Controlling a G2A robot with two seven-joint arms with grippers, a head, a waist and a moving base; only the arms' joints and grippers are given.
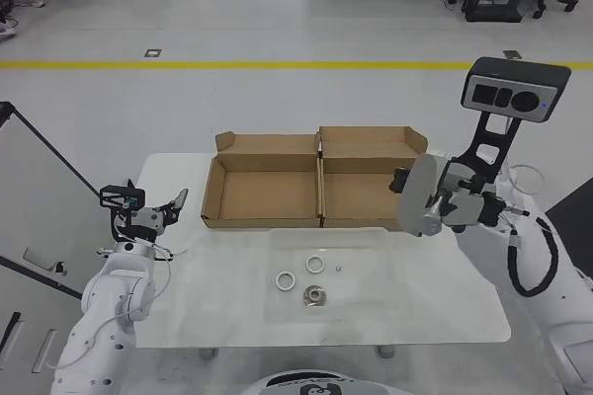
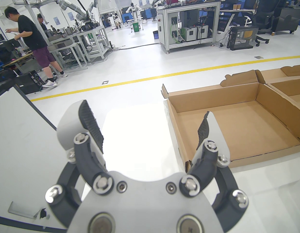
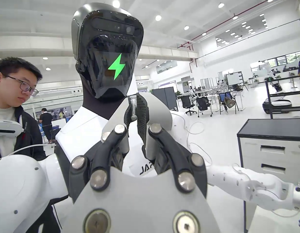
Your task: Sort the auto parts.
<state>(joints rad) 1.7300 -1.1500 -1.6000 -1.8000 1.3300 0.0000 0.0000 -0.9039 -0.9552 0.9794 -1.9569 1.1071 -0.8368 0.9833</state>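
We see the white desk (image 1: 425, 296) carrying two open cardboard boxes side by side along its far edge, the left box (image 1: 262, 196) and the right box (image 1: 361, 193).

The right arm is lifted above the right box's right end, well clear of the desk, with the right gripper (image 3: 136, 105) tipped upward and turned back toward the near side. Its fingers (image 3: 142, 112) are closed on a threaded bolt (image 3: 133, 109), which the right wrist view shows clamped between the ribbed pads. The bolt's long axis runs along the fingers, with one end toward their tips.

The left arm sits low at the desk's left edge. The left gripper (image 2: 146, 112) is aimed at the far edge just beside the left box, its fingers spread wide and holding nothing.

In the top view, near the middle of the desk, lie two white rings (image 1: 285, 281) (image 1: 315, 265), a metal bushing (image 1: 315, 294) nearer the front edge, and a tiny part (image 1: 338, 265) too small for us to identify.
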